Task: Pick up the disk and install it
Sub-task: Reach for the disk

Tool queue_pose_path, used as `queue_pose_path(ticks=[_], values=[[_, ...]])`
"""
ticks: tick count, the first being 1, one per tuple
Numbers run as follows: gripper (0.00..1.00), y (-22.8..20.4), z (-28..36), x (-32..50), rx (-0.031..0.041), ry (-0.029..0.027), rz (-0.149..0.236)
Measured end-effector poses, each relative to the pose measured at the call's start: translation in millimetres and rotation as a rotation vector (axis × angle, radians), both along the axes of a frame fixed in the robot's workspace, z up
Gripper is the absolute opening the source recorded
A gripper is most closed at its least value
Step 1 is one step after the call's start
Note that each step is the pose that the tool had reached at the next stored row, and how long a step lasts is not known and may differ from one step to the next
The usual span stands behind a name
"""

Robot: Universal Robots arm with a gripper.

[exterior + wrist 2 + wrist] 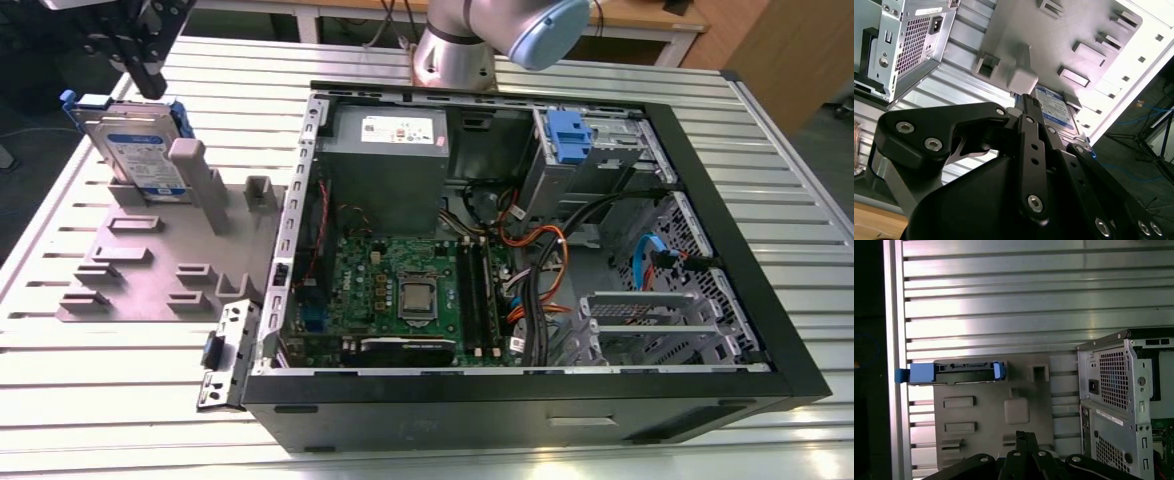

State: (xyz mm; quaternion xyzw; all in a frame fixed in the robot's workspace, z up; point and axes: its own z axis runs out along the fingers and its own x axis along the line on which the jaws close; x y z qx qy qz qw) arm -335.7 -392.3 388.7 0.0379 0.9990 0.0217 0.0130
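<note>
The step in hand looks like the reach for the disk (134, 140), which stands on edge in the grey slotted holder (147, 275) near the worktop's (94, 400) far corner at the exterior view's left, its blue handle end pointing toward the worktop's edge. The gripper (152, 88) hangs close over the disk's top edge with its fingertips drawn together on nothing. To do this well, I judge, the fingers should spread wider than the disk's thin edge before going lower. They should square up with that edge as it lies in the first wrist view, then close on the flat faces rather than on the blue plastic, which may flex. A straight lift along the slot should keep the carrier from binding. Whether there is a gap between fingertips and disk is hard to judge from any view. The holder's posts hide the disk's lower part and its seat, and in the second wrist view the gripper's own links cover most of it. Inside the computer case (534, 385), beside the blue-tabbed drive (567, 135) in its cage, a free bay is hard to make out
</note>
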Motion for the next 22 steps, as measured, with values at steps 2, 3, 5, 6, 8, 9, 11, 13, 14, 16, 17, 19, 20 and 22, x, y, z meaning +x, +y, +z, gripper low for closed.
queue_pose_path(ticks=[2, 3, 5, 6, 8, 9, 11, 13, 14, 16, 17, 19, 20, 22], values=[[0.11, 0.0, 0.0, -1.5, 0.0000, 0.0000, 0.000], [0.11, 0.0, 0.0, -1.6, 0.0000, 0.0000, 0.000], [0.11, 0.0, 0.0, -2.0, -0.0001, 0.0001, 0.000], [0.11, 0.0, 0.0, -2.4, 0.0000, 0.0000, 0.000], [0.11, 0.0, 0.0, -2.7, 0.0000, 0.0001, 0.000], [0.11, 0.0, 0.0, -3.0, 0.0000, 0.0000, 0.000], [0.11, 0.0, -0.1, -3.5, 0.0000, 0.0000, 0.000], [0.11, 0.0, -0.1, -4.1, 0.0000, 0.0000, 0.000], [0.11, 0.0, -0.1, -4.6, 0.0000, 0.0000, 0.000], [0.11, 0.0, -0.1, -5.7, -0.0001, 0.0001, 0.000], [0.11, 0.0, -0.1, -6.3, -0.0001, 0.0001, 0.000], [0.11, 0.0, -0.2, -7.6, -0.0001, 0.0000, 0.000], [0.11, 0.0, -0.3, -8.3, 0.0000, 0.0000, 0.000], [0.11, 0.0, -0.3, -9.0, 0.0000, 0.0000, 0.000]])
